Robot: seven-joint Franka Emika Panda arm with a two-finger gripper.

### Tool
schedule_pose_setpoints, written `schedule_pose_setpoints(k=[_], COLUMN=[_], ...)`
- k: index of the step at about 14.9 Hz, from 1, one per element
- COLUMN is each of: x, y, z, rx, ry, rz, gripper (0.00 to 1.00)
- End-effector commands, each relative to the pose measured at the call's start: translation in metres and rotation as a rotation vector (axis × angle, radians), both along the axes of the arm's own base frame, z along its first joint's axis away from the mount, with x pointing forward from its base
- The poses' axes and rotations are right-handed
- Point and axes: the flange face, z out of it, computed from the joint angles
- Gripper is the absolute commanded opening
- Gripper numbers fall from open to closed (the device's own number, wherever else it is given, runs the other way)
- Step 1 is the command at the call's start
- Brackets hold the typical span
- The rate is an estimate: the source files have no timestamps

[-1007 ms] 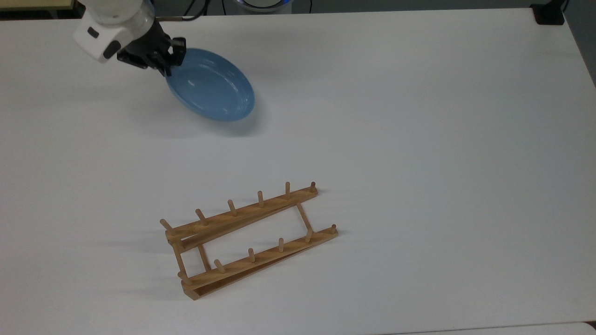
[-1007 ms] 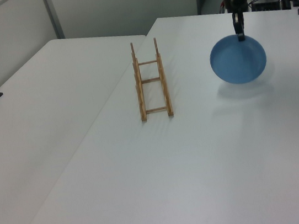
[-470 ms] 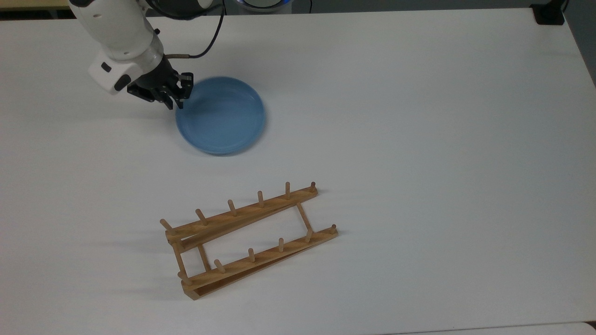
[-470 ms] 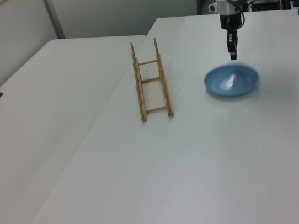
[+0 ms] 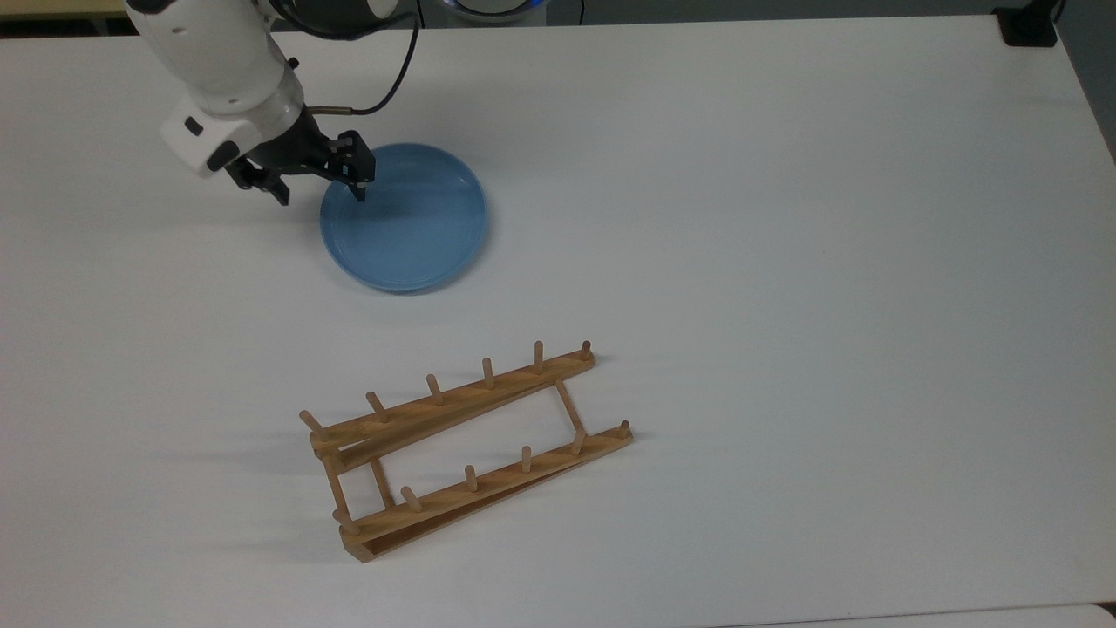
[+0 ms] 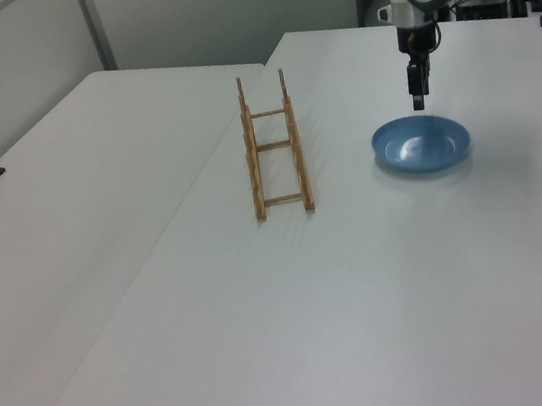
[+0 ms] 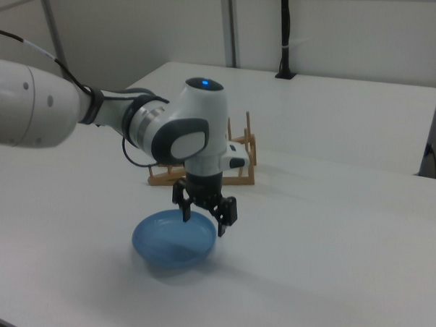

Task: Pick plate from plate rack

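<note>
Blue plate (image 5: 410, 227) flat on table (image 5: 785, 218), end effector (image 5: 320, 180) open

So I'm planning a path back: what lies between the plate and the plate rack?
Nothing: in the top view, bare white table separates the plate from the plate rack.

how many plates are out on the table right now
1. The plate lies flat on the white table, apart from the plate rack, which holds none. The open gripper hovers over the plate's rim.

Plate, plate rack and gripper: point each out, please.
plate (image 5: 414, 231), top view, centre of its blue face.
plate rack (image 5: 488, 488), top view, on its nearer rail.
gripper (image 7: 205, 215), right view, midway between its fingertips.
</note>
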Motion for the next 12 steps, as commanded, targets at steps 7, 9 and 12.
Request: schedule_pose_setpoints(k=[7, 9, 12], x=[-0.012, -0.027, -0.043], y=[0.097, 0.116, 0.139], z=[0.220, 0.245, 0.258], rx=[-0.015, -0.013, -0.018], ry=[-0.080, -0.066, -0.034], rz=[-0.332, -0.335, -0.319], gripper=[1.00, 1.00, 1.00])
